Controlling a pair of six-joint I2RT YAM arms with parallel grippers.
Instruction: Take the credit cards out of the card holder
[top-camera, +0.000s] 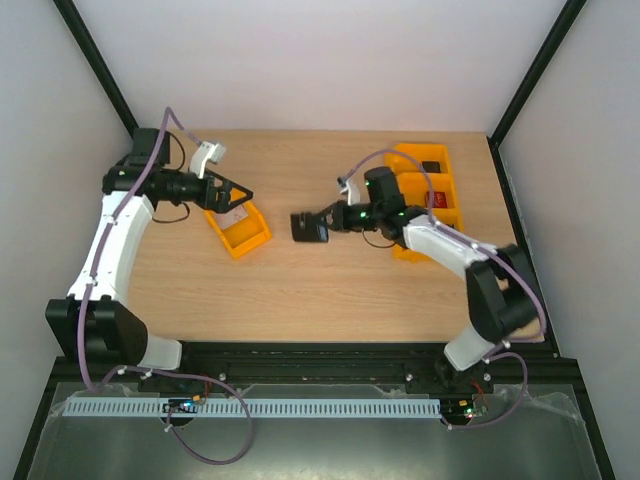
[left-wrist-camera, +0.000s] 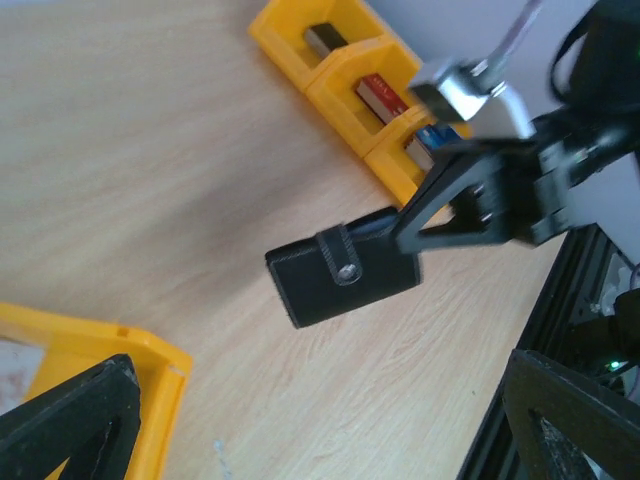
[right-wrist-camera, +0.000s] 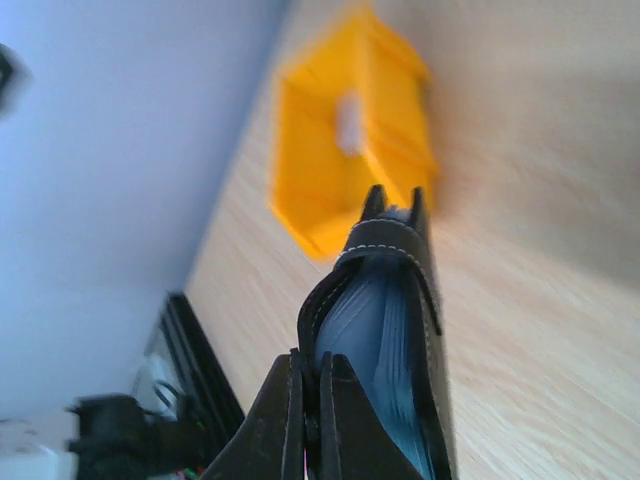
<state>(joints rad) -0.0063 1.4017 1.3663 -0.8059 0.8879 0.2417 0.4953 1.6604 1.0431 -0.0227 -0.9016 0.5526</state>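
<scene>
- Top external: the right gripper (top-camera: 328, 222) is clenched on one end of the card holder (top-camera: 309, 228). It holds the holder out toward the middle of the table (top-camera: 300, 290), well clear of the wood. The left gripper (top-camera: 240, 194) hangs with its jaws spread wide over an orange tray (top-camera: 247, 240), well apart from the holder. The left arm has a long reach to make, and a poorly aimed approach could knock the holder or strike the right fingers.
- Left wrist: the holder faces this camera with its clasp strap (left-wrist-camera: 338, 258) lying across the black cover, seemingly snapped down. With the strap shut, no credit cards can be drawn out. A tug on the cover instead would likely twist the holder in the right fingers, which pinch only its far end. A row of orange trays (left-wrist-camera: 280, 40) sits beyond, too far off for a dropped holder to fall against it.
- Right wrist: the right fingers close on the holder's edge, and blue-grey leaves (right-wrist-camera: 375, 340) show between the covers. The credit cards cannot be told apart from the pockets here. With so narrow a hold, a pull along the holder's length could slide it free and drop it to the table with the cards inside.
</scene>
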